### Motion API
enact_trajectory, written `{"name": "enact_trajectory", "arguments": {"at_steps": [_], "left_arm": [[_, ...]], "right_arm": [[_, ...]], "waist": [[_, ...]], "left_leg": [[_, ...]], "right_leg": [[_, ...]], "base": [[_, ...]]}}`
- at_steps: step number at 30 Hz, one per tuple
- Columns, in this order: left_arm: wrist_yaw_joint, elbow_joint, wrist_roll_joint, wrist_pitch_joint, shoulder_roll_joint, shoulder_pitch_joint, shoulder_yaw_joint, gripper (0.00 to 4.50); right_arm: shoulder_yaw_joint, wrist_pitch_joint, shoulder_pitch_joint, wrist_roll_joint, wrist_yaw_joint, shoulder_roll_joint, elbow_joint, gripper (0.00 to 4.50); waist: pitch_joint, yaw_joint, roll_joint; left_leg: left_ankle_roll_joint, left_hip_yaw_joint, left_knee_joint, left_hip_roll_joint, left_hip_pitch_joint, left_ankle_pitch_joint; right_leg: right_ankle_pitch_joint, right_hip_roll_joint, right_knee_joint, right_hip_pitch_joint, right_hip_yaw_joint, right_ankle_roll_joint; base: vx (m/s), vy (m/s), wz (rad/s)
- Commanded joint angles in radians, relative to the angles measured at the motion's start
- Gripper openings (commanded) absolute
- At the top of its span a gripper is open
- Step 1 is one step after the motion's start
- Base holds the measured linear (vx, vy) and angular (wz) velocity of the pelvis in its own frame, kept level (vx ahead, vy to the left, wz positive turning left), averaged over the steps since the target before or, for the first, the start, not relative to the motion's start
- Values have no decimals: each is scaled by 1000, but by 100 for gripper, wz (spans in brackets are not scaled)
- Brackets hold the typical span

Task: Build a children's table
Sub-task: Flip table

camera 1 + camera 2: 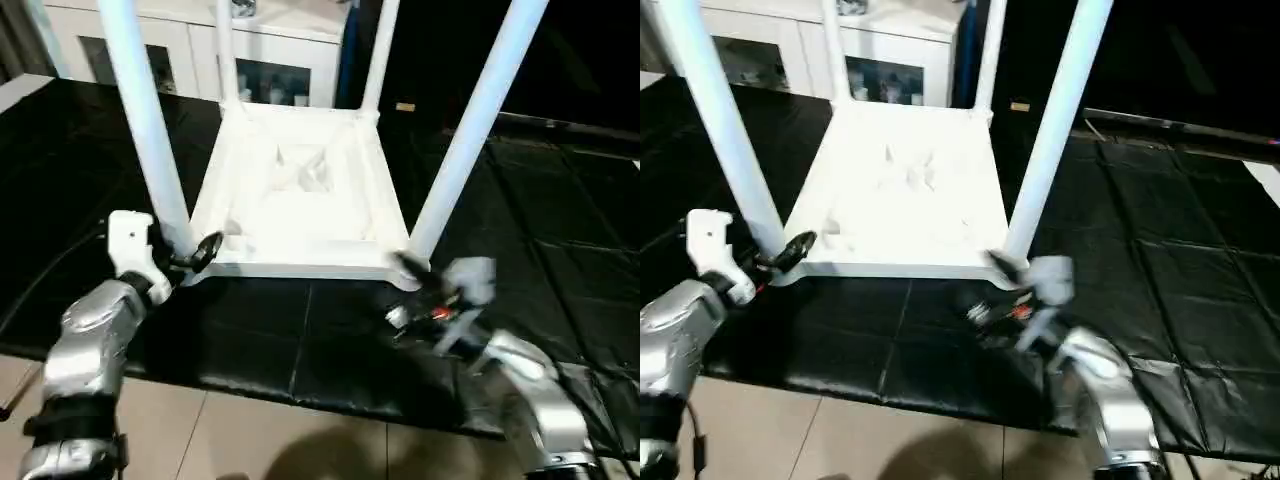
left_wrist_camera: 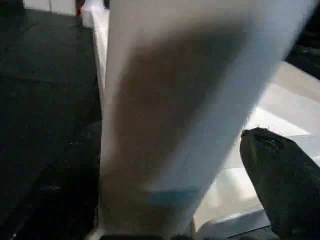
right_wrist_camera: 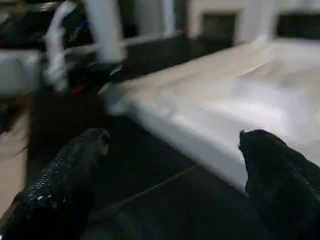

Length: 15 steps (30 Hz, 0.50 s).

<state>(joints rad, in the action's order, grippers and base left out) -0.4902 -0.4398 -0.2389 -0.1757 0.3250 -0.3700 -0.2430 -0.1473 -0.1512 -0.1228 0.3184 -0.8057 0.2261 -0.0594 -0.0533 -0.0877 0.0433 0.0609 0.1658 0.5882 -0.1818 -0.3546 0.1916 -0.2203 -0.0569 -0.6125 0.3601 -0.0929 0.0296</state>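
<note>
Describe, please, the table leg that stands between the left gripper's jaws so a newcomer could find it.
The white table top lies upside down on the black mat, four legs pointing up. The leg at its near left corner is the one, with the left gripper at its base.

The children's table (image 1: 300,200) is set upside down on the mat (image 1: 300,340), legs upward. The cabinet (image 1: 200,50) is placed behind it, the bare floor (image 1: 250,440) before the mat.
</note>
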Motion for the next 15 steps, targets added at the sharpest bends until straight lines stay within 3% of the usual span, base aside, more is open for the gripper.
{"name": "enact_trajectory", "arguments": {"at_steps": [1,3,4,5,6,7,8,11,14,15], "left_arm": [[39,-9,14,1,-5,-25,-7,411],[72,-20,14,-1,-10,-31,-20,406],[75,-22,8,-3,-13,-33,-26,406],[73,-35,3,8,-13,-37,-30,376],[73,-35,3,8,-13,-37,-30,367],[70,-37,2,11,-11,-37,-30,367],[63,-46,-1,18,-6,-38,-29,368],[64,-65,0,22,3,-45,-30,337],[88,-59,-8,-15,2,-52,-32,316],[90,-56,-9,-19,1,-52,-32,303]], "right_arm": [[-24,-13,-23,-36,-4,7,-8,450],[-39,4,-51,-67,14,-12,-45,450],[-47,-7,-61,-58,4,-20,-50,450],[-60,-28,-70,-45,-17,-28,-49,450],[-60,-28,-70,-45,-17,-28,-49,450],[-65,-37,-74,-40,-24,-32,-49,450],[-74,-34,-85,-44,-20,-41,-60,450],[-87,-35,-101,-46,-19,-51,-76,450],[-98,-20,-117,-78,7,-62,-106,450],[-98,-20,-118,-81,9,-63,-107,450]], "waist": [[61,0,-14],[61,1,-14],[61,-1,-16],[59,-2,-23],[58,0,-21],[58,0,-23],[59,-3,-33],[58,-3,-27],[57,-4,-8],[54,-6,-15]], "left_leg": [[-39,-24,-72,-67,4,131],[-43,-22,-71,-66,5,118],[-44,-22,-70,-65,4,125],[-43,-22,-71,-66,4,135],[-42,-22,-73,-66,4,145],[-35,-23,-74,-68,6,158],[-26,-24,-74,-69,8,168],[-11,-24,-77,-68,8,189],[-10,-21,-78,-69,7,183],[-8,-22,-79,-68,8,185]], "right_leg": [[-26,-107,62,-37,71,189],[6,-105,58,-32,70,203],[0,-107,59,-36,70,203],[-7,-108,61,-34,70,205],[-14,-106,63,-34,70,203],[-20,-106,63,-33,71,201],[-20,-107,63,-32,71,201],[-33,-108,65,-33,71,200],[-49,-110,63,-33,72,201],[-72,-110,64,-31,72,198]], "base": [[0,0,0],[0,0,0],[0,0,0],[0,0,0],[0,0,0],[0,0,0],[0,0,0],[0,0,0],[0,0,0],[0,0,0]]}}
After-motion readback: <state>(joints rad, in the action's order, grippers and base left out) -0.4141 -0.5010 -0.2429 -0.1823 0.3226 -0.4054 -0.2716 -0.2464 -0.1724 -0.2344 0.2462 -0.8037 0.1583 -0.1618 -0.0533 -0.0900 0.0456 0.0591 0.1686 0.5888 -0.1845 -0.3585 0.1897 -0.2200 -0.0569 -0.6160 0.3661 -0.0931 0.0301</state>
